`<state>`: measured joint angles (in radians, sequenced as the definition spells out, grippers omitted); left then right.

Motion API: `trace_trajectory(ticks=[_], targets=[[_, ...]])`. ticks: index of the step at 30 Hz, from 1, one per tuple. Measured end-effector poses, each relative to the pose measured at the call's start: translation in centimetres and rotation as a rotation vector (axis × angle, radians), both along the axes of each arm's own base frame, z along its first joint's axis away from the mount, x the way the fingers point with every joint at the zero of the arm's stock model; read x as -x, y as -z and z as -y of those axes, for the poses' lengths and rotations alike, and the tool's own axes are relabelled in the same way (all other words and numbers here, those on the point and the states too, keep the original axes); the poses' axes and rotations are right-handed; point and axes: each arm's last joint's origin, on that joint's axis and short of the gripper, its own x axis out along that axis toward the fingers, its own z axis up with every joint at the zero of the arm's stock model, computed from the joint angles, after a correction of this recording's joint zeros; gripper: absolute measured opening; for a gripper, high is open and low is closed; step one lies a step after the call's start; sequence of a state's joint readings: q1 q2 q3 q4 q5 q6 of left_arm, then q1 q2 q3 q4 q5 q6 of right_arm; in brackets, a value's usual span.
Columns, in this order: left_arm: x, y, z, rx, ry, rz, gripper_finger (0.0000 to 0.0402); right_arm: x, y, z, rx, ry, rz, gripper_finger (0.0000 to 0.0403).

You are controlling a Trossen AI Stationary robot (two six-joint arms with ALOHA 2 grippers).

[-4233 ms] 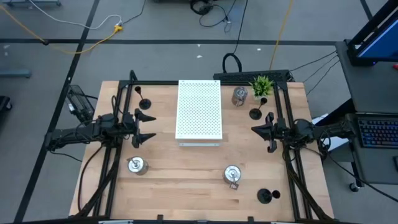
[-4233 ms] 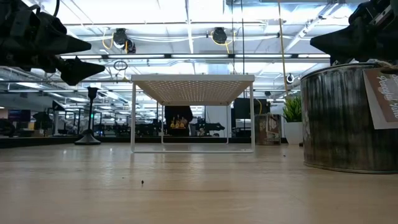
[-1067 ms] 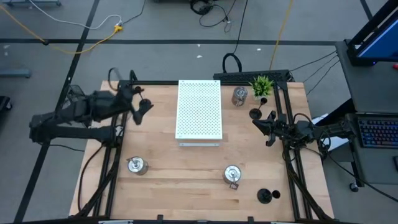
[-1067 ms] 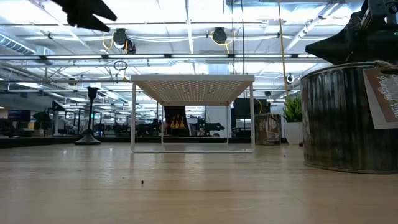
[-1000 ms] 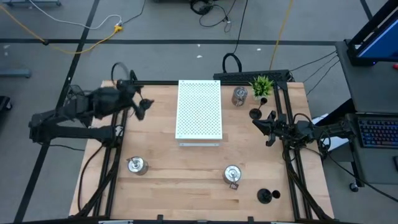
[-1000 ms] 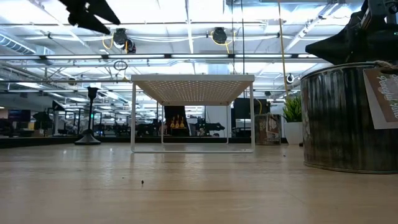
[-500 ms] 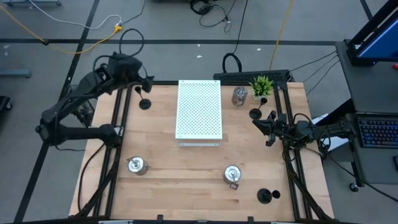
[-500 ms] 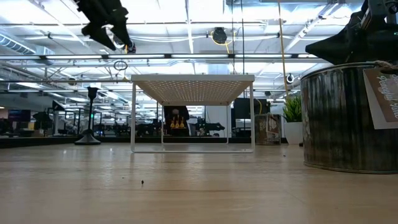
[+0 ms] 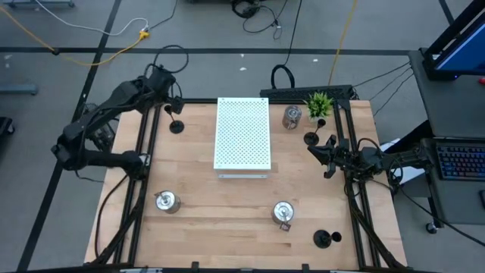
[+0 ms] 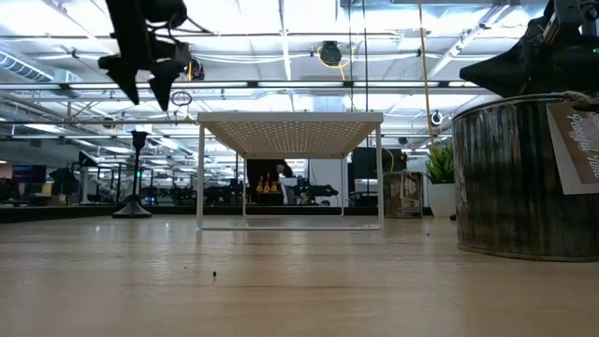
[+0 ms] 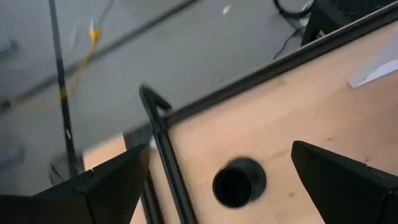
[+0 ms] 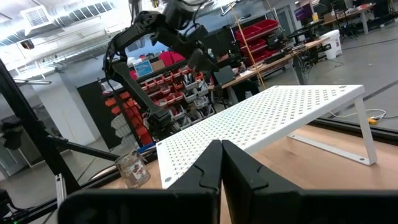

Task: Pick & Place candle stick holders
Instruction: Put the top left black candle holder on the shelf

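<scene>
Hanging open, left tool [image 10: 142,86] above matte black round-based, thin-stemmed candle holder [image 9: 176,124]

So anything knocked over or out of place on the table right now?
Nothing stands out. The black holders and silver holders that show stand upright, apart from each other. The white board sits square. The left gripper hangs open above the far-left black holder.

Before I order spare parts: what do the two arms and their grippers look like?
Both arms are dark, near-black, jointed links. The left gripper has two pointed wedge-shaped black fingers, and a black cable loops over that arm. The right gripper has matching black tapered fingers, with thin cables trailing behind its arm. No markings are visible.
</scene>
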<state>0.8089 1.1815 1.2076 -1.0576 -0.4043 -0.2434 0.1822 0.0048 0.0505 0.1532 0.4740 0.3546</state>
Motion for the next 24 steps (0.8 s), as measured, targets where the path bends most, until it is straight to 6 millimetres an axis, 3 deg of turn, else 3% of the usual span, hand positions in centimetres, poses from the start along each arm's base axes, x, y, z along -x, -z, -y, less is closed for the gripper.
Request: trace_trajectory(ticks=[4, 9, 20, 24], targets=[[1.8, 0.3, -1.1, 0.072, -0.15, 0.063, 0.0399, 0.0, 0.0, 0.0, 0.0, 0.0, 0.0, 0.0], [2.6, 0.7, -1.7, 0.218, -0.148, 0.188, 0.0399, 0.0, 0.1, 0.0, 0.002, 0.0, -0.01, 0.0], [2.0, 2.1, -2.6, 0.29, -0.256, 0.155, 0.0399, 0.0, 0.1, 0.0, 0.001, 0.0, -0.008, 0.0], [1.9, 1.8, -2.6, 0.304, -0.261, 0.179, 0.0399, 0.0, 0.1, 0.0, 0.001, -0.002, -0.008, 0.0]])
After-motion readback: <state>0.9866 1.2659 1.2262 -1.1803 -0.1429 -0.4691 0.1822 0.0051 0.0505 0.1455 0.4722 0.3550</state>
